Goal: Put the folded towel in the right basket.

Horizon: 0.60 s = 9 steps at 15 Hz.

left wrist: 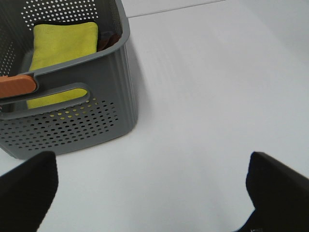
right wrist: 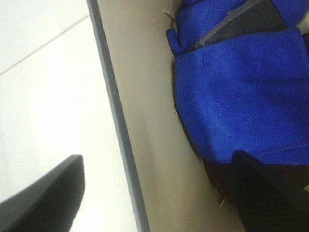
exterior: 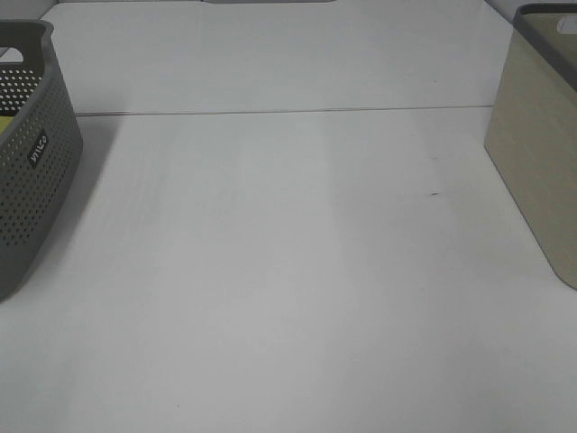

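A folded blue towel (right wrist: pixel 241 92) lies inside the beige right basket (right wrist: pixel 145 96), with a dark cloth under it. The basket stands at the right edge of the exterior view (exterior: pixel 536 153). My right gripper (right wrist: pixel 154 193) is open above the basket's rim, one finger (right wrist: pixel 43 193) outside over the table and the other (right wrist: pixel 270 193) inside over the towel. My left gripper (left wrist: pixel 153 193) is open and empty over the table next to the grey left basket (left wrist: pixel 96 111). Neither gripper shows in the exterior view.
The grey perforated basket (exterior: pixel 32 162) at the left holds a folded yellow towel (left wrist: pixel 63 43) and a dark item beside it. An orange piece (left wrist: pixel 17 86) sits at its handle. A seam (exterior: pixel 270 112) crosses the white table at the back.
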Motion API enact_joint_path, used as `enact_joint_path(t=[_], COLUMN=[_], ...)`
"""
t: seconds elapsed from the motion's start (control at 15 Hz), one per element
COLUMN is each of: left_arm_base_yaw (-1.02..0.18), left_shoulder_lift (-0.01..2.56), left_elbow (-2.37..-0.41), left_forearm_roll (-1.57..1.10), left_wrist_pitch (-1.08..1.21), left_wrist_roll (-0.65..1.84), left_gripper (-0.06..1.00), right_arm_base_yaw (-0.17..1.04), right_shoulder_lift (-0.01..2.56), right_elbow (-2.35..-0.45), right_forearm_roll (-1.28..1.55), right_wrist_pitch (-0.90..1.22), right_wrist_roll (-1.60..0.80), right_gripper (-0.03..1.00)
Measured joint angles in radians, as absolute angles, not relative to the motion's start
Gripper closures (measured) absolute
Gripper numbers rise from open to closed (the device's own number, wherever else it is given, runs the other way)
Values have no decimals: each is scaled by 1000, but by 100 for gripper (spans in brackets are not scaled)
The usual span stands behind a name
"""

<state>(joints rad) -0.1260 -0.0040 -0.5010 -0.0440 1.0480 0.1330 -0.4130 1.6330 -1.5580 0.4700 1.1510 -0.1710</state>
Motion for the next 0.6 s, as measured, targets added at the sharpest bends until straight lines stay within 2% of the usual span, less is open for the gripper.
enact_joint_path(t=[0.6], left_arm_base_yaw=[-126], left_shoulder_lift=[-4], left_elbow=[-501], left_forearm_roll=[-44], left_wrist_pitch=[1048], left_wrist_roll=[133], left_gripper=[-4], right_arm_base_yaw=[-412], right_shoulder_lift=[1349], right_elbow=[-1558], right_forearm_roll=[478], right_wrist_pitch=[1211], right_wrist_roll=[-297], right_gripper=[18])
